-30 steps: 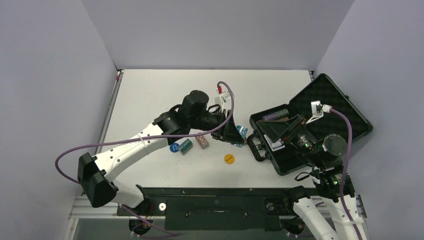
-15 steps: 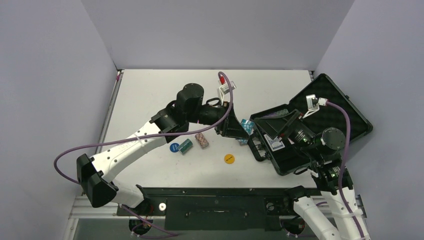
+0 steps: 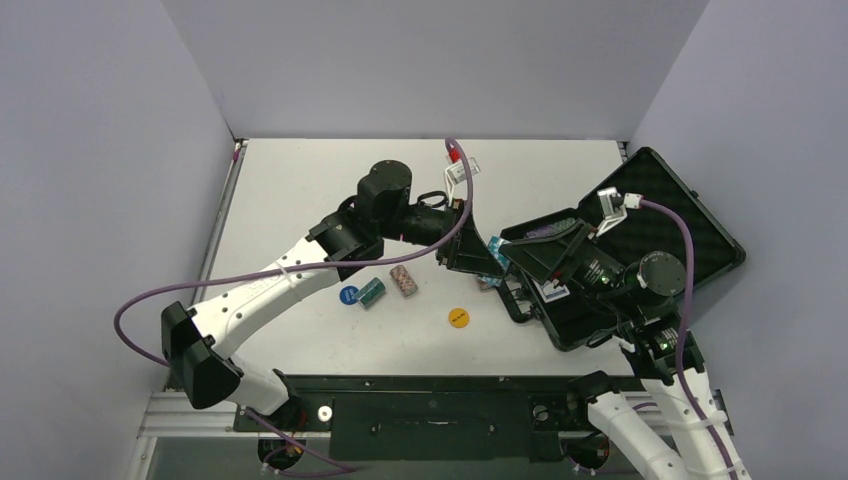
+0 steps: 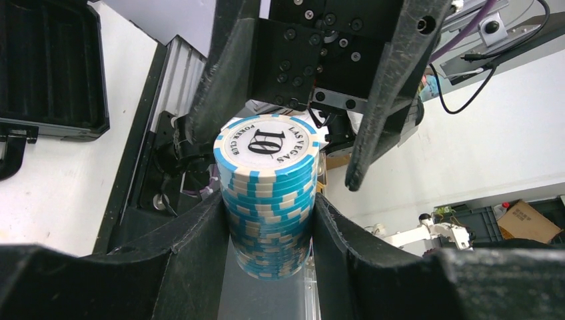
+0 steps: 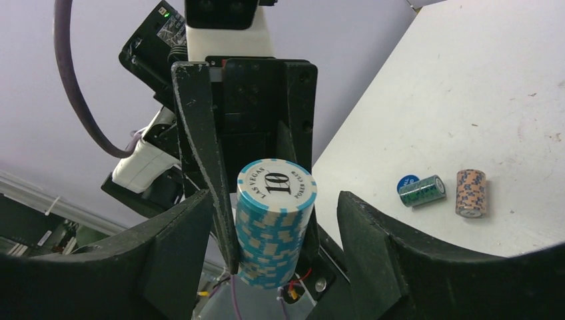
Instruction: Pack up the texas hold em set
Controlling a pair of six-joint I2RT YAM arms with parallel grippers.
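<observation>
Chip stack [image 4: 268,200] sits clamped in left tool [image 4: 268,223], inside spread right tool [image 5: 274,213].

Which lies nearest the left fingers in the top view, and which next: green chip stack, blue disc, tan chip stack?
1. Tan chip stack, on the table just left of the left fingers.
2. Green chip stack, farther left.
3. Blue disc, farthest left, right beside the green stack.

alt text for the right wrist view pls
A blue-and-white chip stack marked 10, held by the left gripper, sits inside the open right gripper. Behind, a green stack, a pink stack and a blue disc lie on the table.
</observation>
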